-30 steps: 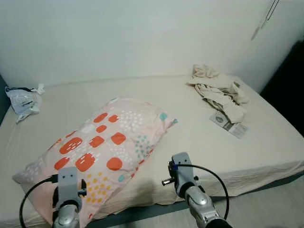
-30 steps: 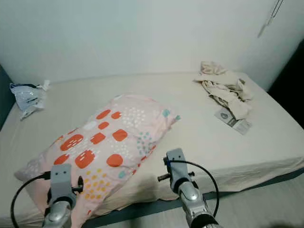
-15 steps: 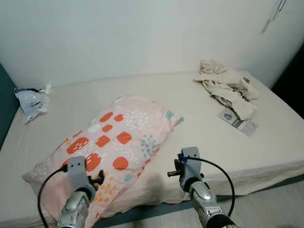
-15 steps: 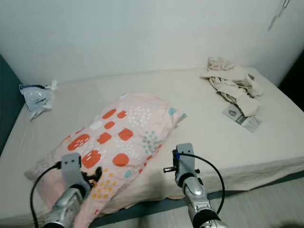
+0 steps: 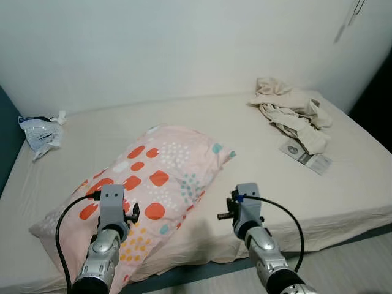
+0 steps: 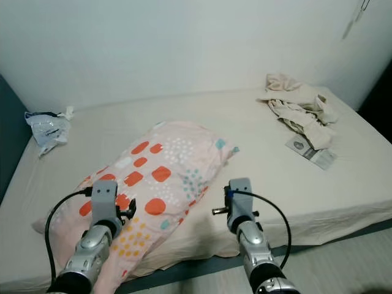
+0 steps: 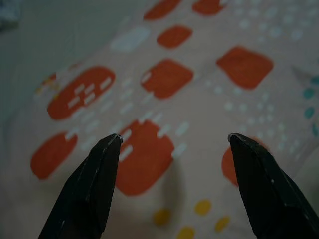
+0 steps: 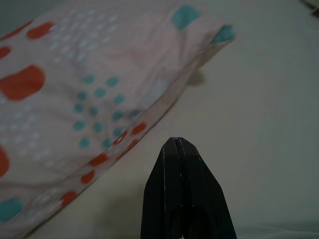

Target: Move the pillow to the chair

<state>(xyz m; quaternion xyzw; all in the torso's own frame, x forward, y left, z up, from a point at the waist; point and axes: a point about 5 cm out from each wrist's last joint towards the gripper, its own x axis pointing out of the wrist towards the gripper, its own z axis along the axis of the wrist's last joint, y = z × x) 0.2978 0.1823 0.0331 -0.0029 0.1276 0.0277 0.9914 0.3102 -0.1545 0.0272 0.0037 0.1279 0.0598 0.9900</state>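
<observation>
Pink pillow (image 7: 199, 99) under spread left tool (image 7: 172, 142); right tool (image 8: 175, 142) clenched beside edge.

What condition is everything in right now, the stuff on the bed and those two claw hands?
pillow: lying flat on the bed, ungrasped.
left gripper: open, fingers spread above the pillow's patterned top.
right gripper: shut, pointing at the sheet beside the pillow's edge.
clothes: crumpled in a heap at the far corner.
booklet: lying flat beside the clothes.
plastic bag: crumpled near the wall.
bed: sheet on, lightly wrinkled.
</observation>
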